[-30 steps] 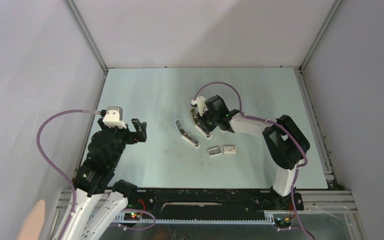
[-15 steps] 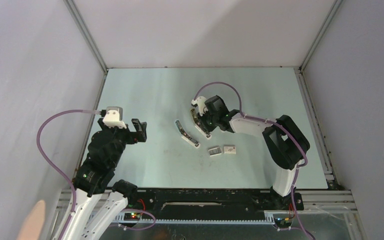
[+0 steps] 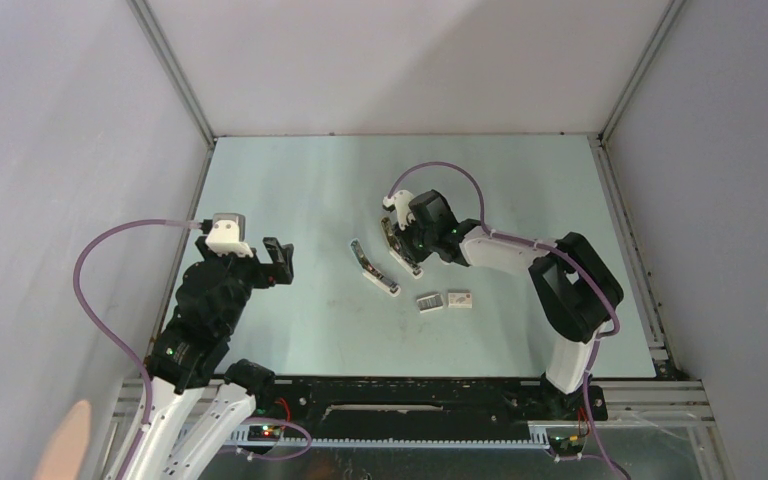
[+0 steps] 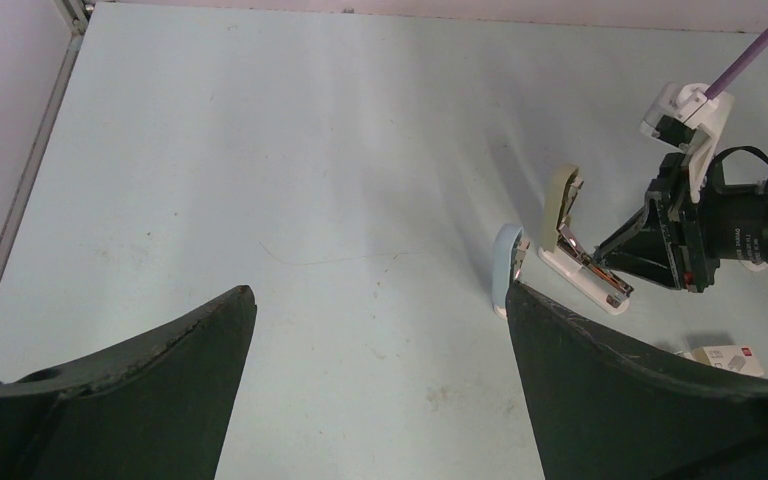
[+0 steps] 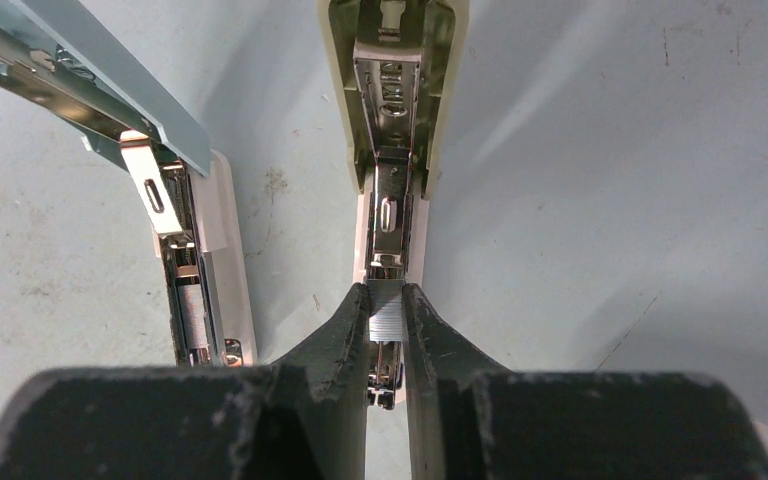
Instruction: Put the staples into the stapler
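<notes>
While the left gripper (image 3: 279, 262) hangs wide open above the left side of the tabletop (image 3: 300, 180), holding nothing, two staplers lie flipped open near the middle. First comes the blue-grey stapler (image 3: 373, 268), and just beside it the cream stapler (image 5: 390, 90), its top arm raised and its metal channel exposed. The right gripper (image 5: 387, 298) is clenched on a strip of staples (image 5: 387, 312), the finely ribbed strip pinched between its fingertips right over the near end of the cream stapler's channel. Whether the strip touches the channel cannot be told. Farther right and nearer the arms' bases, a grey block of staples (image 3: 428, 301) lies flat on the tabletop, one small white box (image 3: 460, 299) just beside it, both apart from either gripper. Count: two staplers, one held strip, one loose block, one box.
</notes>
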Motion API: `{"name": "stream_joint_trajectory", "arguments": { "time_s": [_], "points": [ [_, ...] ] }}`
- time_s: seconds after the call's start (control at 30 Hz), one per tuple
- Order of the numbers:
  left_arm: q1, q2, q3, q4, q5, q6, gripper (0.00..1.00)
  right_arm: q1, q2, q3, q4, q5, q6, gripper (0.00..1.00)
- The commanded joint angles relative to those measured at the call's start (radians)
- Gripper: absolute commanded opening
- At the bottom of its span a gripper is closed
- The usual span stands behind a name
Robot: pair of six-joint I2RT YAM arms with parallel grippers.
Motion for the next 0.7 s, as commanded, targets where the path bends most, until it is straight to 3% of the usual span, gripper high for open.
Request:
{"name": "stream_joint_trajectory", "arguments": {
  "time_s": [0.0, 0.67],
  "points": [
    [0.007, 0.002, 0.000, 0.037, 0.017, 0.009, 0.98, 0.005, -0.042, 0.033, 0.023, 0.005, 0.013, 0.14],
    [0.006, 0.001, 0.000, 0.038, 0.019, 0.009, 0.98, 0.004, -0.014, 0.033, 0.030, -0.018, 0.026, 0.14]
  ]
}}
